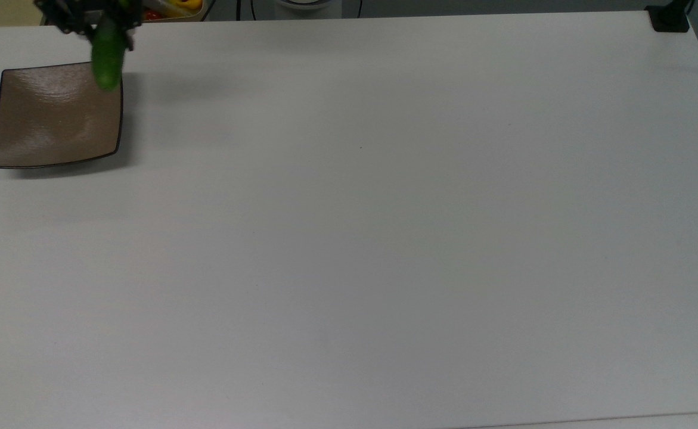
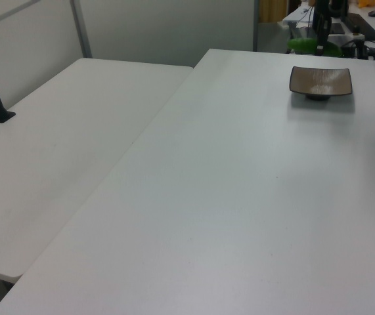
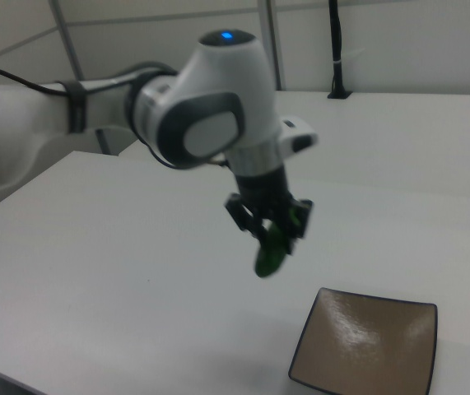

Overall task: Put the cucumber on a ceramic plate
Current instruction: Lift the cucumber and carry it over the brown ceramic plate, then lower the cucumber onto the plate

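Item: cucumber (image 3: 271,251). Short, dark green, glossy. Held aloft and clear of the tabletop (image 1: 384,238), one end hanging down and tilted. In the top view it overlaps the upper right corner of the plate; in the right view it hangs up and to the left of the plate, well above it.

Holder: pincer (image 3: 269,220), fingers closed on the cucumber's middle, carried by a white arm (image 3: 210,107).

Destination: ceramic plate (image 1: 50,119). Square, taupe-brown, thin dark rim, nothing lying in it. It rests near the top view's upper left corner of the tabletop.

Hazards, as judged: the cucumber is over the plate's corner rather than its dished centre, so a release here would likely land it on the rim, and its round, smooth skin could let it roll off. A drop from this height could also make it bounce out.

Surroundings: plain white tabletop; a second white table (image 2: 62,144) beside it on the left view's left; a bin of coloured produce (image 1: 170,7) past the far edge; pale partition walls (image 2: 167,29).
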Controlling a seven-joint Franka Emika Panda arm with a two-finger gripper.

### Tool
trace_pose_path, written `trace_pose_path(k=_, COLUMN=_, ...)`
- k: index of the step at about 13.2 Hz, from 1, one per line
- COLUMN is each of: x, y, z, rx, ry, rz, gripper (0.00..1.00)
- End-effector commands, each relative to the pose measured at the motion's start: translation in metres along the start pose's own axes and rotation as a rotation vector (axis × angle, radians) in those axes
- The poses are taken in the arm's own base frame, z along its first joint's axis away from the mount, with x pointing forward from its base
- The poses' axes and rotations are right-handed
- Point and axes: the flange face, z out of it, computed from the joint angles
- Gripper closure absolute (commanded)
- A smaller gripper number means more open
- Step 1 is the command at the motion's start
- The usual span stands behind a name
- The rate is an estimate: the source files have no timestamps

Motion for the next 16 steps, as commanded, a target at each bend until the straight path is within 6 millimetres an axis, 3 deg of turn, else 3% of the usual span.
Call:
trace_pose_path(k=1, x=-0.004, y=0.055, z=0.046, rx=-0.067, ry=-0.011, rz=-0.017, gripper=0.95)
trace_pose_path(k=4, x=-0.013, y=0.089, z=0.077, rx=-0.115, ry=-0.008, rz=-0.052, gripper=0.94)
trace_pose_path(k=7, x=-0.021, y=0.111, z=0.108, rx=-0.136, ry=-0.024, rz=-0.037, gripper=0.94)
trace_pose_path(k=11, x=-0.025, y=0.125, z=0.137, rx=-0.158, ry=-0.034, rz=-0.04, gripper=0.92)
trace_pose_path(k=13, x=-0.025, y=0.128, z=0.149, rx=-0.159, ry=-0.045, rz=-0.039, gripper=0.87)
trace_pose_path(k=16, x=-0.024, y=0.128, z=0.155, rx=-0.16, ry=-0.044, rz=-0.036, gripper=0.66)
